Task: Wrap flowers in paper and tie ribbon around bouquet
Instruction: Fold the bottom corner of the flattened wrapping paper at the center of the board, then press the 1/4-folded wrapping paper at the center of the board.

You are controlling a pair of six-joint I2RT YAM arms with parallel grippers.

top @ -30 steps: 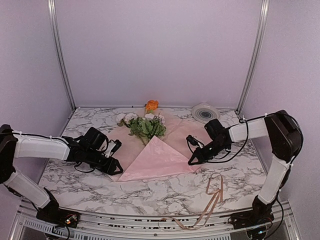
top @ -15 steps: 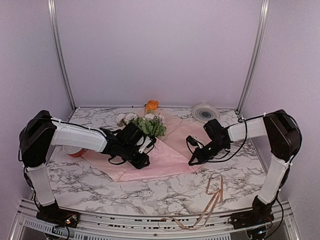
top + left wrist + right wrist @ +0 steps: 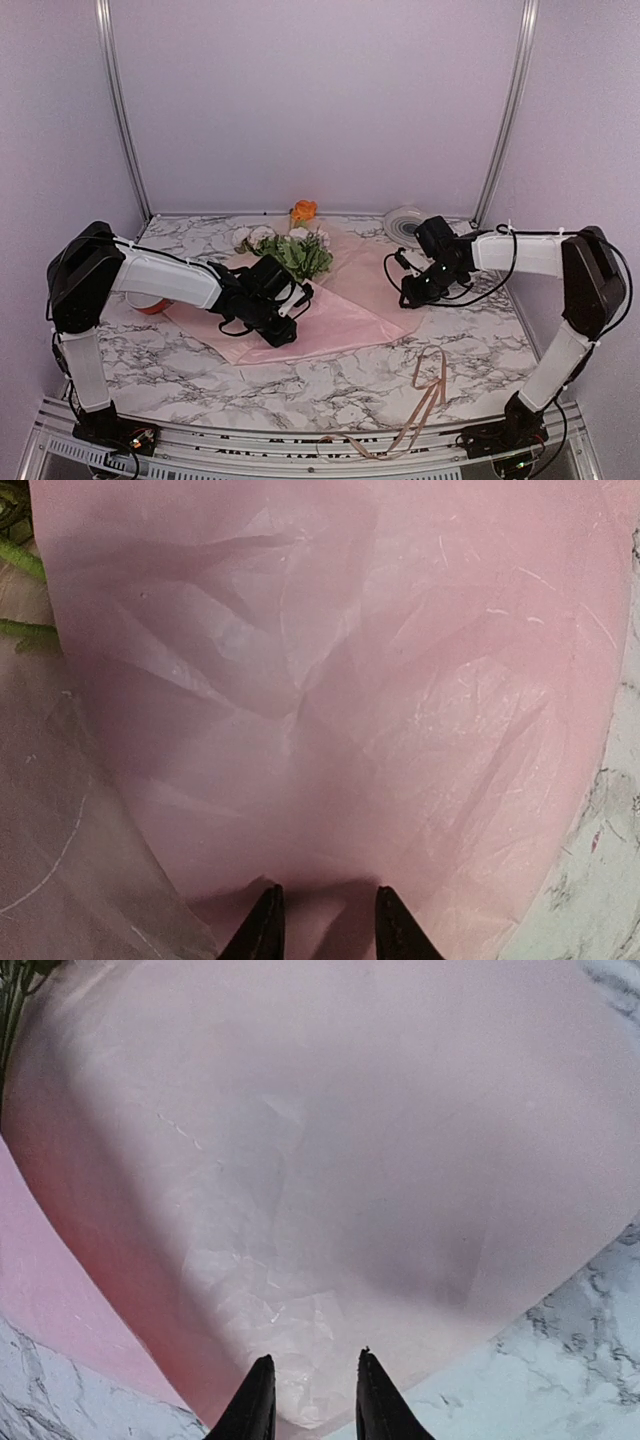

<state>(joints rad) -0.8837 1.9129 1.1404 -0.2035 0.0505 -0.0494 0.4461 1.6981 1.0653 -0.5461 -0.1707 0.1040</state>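
My left end effector [image 3: 322, 922], nearer the flowers [image 3: 293, 252] than the right end effector [image 3: 310, 1397], hovers over the paper [image 3: 340, 315] fold. Both are slightly parted, gripping nothing.

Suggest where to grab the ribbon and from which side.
Probably the double strand of the ribbon on the marble table, from above with the right gripper: the strands run together there, clear of the paper, while the rest trails over the near edge.

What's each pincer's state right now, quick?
Left pincer: open, fingers apart over the paper.
Right pincer: open, fingers apart over the paper.
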